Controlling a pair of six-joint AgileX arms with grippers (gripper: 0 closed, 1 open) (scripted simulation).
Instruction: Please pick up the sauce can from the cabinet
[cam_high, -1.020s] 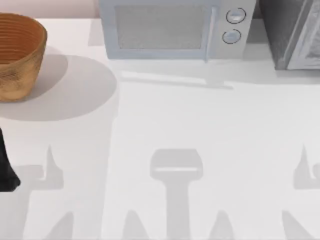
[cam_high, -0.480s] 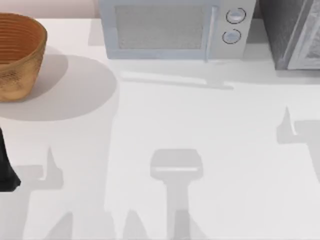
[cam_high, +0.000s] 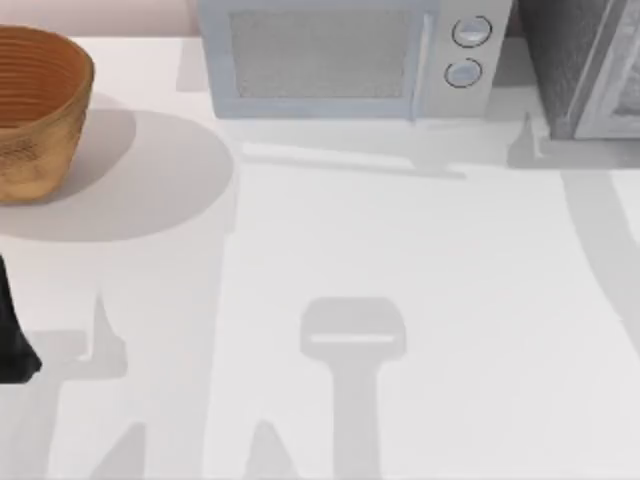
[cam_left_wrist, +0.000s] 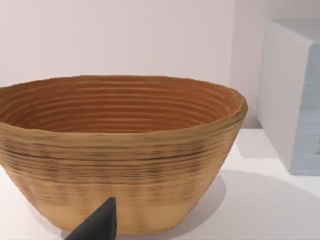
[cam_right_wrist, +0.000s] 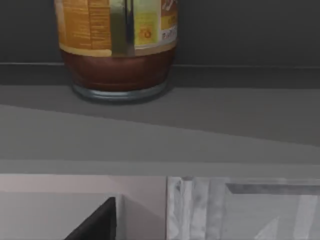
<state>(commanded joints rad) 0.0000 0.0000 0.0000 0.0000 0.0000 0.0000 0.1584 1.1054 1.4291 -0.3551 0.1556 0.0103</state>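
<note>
Looking down on a white table (cam_high: 330, 230), with a woven basket (cam_high: 35, 110) at the upper left of the frame, a light grey microwave (cam_high: 345, 60) along the upper edge and the dark speckled cabinet (cam_high: 585, 65) in the upper right corner. Keeping the left arm (cam_high: 10, 340) parked at the left edge of the frame, with the left gripper (cam_left_wrist: 97, 225) facing the basket in its wrist view; not possible to tell whether that claw is spread or pressed together. Tracking the right arm in the top view by its shadow (cam_high: 525, 145): sliding over the last second from the lower right edge of the frame, up the right side, and now reaching the foot of the cabinet at the upper right. Closing in, therefore, on the task's goal. Finding the sauce can (cam_right_wrist: 117, 47) in the right wrist view, standing upright on a dark grey cabinet shelf (cam_right_wrist: 225, 115) at the upper left of that frame, with a dark red band at its base and a tan-orange label above. Holding the right gripper (cam_right_wrist: 97, 225) low in front of the shelf, apart from the can and touching nothing; again unable to tell the claw's state. Judging the approach as well under way but the grasp as not yet begun: probably needing a rise to shelf height, then a reach inward to bracket the can before any lift.
</note>
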